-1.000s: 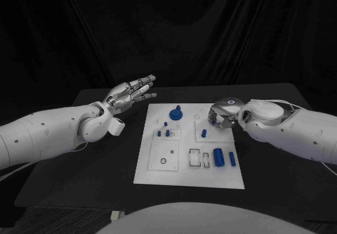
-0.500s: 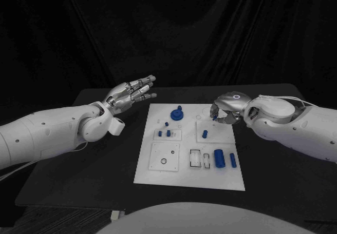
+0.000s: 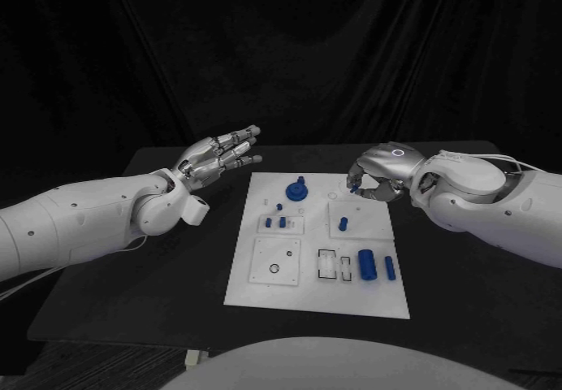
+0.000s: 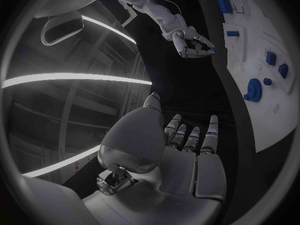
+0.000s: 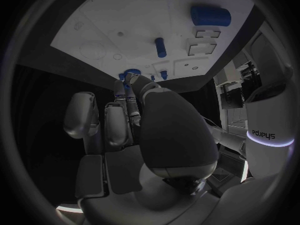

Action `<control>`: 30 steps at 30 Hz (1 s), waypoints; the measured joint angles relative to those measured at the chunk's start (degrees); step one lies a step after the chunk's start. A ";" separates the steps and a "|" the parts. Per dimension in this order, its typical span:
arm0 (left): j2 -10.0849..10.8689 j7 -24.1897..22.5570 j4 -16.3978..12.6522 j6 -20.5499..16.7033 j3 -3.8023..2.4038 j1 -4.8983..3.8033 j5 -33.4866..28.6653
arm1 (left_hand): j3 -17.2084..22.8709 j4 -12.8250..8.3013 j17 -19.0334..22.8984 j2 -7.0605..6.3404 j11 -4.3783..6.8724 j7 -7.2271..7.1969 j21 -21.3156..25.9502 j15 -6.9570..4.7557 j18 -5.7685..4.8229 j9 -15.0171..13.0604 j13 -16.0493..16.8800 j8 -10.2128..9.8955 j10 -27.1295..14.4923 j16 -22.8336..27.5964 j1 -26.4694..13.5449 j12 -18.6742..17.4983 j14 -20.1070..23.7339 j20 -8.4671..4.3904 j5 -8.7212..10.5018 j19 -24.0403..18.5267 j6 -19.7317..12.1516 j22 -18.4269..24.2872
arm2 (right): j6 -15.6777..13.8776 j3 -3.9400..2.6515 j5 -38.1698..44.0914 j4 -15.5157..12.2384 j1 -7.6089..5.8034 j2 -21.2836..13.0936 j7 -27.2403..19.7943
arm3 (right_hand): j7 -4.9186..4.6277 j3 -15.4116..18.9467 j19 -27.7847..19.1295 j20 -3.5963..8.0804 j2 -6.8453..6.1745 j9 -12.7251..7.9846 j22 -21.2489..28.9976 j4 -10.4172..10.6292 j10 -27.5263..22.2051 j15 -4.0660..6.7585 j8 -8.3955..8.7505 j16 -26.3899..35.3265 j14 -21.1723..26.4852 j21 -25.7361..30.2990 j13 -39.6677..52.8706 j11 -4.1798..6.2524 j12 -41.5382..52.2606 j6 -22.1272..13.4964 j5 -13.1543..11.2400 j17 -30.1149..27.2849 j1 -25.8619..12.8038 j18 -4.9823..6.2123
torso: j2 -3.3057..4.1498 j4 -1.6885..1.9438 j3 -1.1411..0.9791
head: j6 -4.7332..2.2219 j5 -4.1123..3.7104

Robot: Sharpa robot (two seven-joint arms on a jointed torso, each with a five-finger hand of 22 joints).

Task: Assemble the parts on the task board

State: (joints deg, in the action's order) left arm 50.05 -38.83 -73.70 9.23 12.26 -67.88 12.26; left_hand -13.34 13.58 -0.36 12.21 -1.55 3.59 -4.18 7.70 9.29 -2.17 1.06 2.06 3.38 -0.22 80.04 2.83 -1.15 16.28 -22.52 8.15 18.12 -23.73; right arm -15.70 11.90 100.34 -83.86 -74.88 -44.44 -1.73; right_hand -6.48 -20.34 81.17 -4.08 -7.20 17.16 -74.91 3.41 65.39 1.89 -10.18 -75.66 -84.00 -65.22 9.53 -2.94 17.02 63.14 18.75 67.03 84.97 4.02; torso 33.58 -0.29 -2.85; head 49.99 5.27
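The white task board point(image 3: 260, 286) lies in the middle of the black table. On it stand a blue round knob piece point(image 3: 296, 192), small blue pegs point(image 3: 274, 221), a single peg point(image 3: 343, 223) and two blue cylinders point(image 3: 366, 263) side by side. My right hand point(image 3: 377, 175) hovers over the board's far right corner with its fingers curled in, and it pinches a small blue part point(image 4: 212, 50) at its fingertips. My left hand point(image 3: 218, 158) is raised to the left of the board's far end, fingers spread, holding nothing.
Bare black table point(image 3: 140, 276) runs along both sides of the board. The board carries outlined recesses point(image 3: 331, 266) and a ring mark point(image 3: 273, 268) near its front. A dark curtain hangs behind the table.
My right hand has lifted from the board near the single peg and drawn back toward the far right corner with the small blue part. The left hand has stayed still.
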 measured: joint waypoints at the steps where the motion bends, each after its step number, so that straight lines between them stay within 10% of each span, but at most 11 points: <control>1: 0.01 0.00 -0.01 0.00 0.00 0.01 0.00 | 0.00 0.00 0.00 0.00 0.00 0.00 0.00 0.00 0.00 0.00 0.00 0.00 0.00 0.00 0.00 0.00 0.00 0.00 0.00 0.00 0.00 0.39 | 0.00 0.01 0.00 -0.64 -0.02 -0.01 0.01 | 0.00 0.00 0.00 0.00 0.00 0.00 0.00 0.00 0.00 0.00 0.12 0.00 0.00 0.00 -0.05 0.00 -0.10 0.00 -0.17 0.00 0.00 0.00 | -0.01 0.00 0.00 | 0.00 0.04; 12: 0.00 -0.01 -0.26 0.00 0.00 0.11 0.00 | 0.00 0.00 0.00 0.00 0.00 0.00 0.00 0.00 0.00 0.01 0.00 0.00 0.00 0.00 0.00 0.00 0.00 -0.22 0.00 -0.23 0.00 1.29 | 0.89 0.02 0.01 -6.00 -0.04 3.11 0.03 | 0.00 -0.52 0.00 0.00 0.00 -0.20 0.00 -0.22 -0.01 0.00 0.49 0.00 0.00 0.00 -0.39 -0.01 -0.43 -0.01 -0.22 0.09 0.00 0.01 | 0.07 0.03 -0.13 | 0.00 0.50; 30: 0.55 -0.01 -1.03 0.06 0.00 0.30 -0.01 | 0.00 0.00 0.00 0.00 0.00 0.00 0.47 0.00 0.01 0.01 0.01 -0.01 0.00 0.00 0.00 0.00 0.00 -0.41 0.01 -0.91 0.00 2.35 | 3.18 0.02 0.29 -3.51 3.48 10.11 -0.04 | -0.12 -1.09 0.00 0.00 -0.01 -0.40 -0.03 -0.48 -0.02 0.00 0.70 0.00 0.00 0.00 -0.55 -0.03 -0.78 -0.15 -0.44 0.38 0.00 0.00 | 0.03 0.14 0.01 | 0.00 1.44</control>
State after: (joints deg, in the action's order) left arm 50.60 -38.84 -74.73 9.28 12.26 -67.58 12.25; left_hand -13.33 13.58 -0.35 12.21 -1.55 3.59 -3.72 7.69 9.31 -2.15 1.07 2.05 3.38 -0.22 80.04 2.83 -1.15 15.87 -22.51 7.24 18.12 -21.38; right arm -12.52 11.91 100.63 -87.37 -71.40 -34.33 -1.77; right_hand -6.60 -21.43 81.17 -4.08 -7.21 16.76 -74.94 2.93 65.37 1.89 -9.48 -75.66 -84.00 -65.22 8.99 -2.96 16.24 63.00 18.31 67.41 84.97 4.02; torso 33.61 -0.15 -2.84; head 49.99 6.71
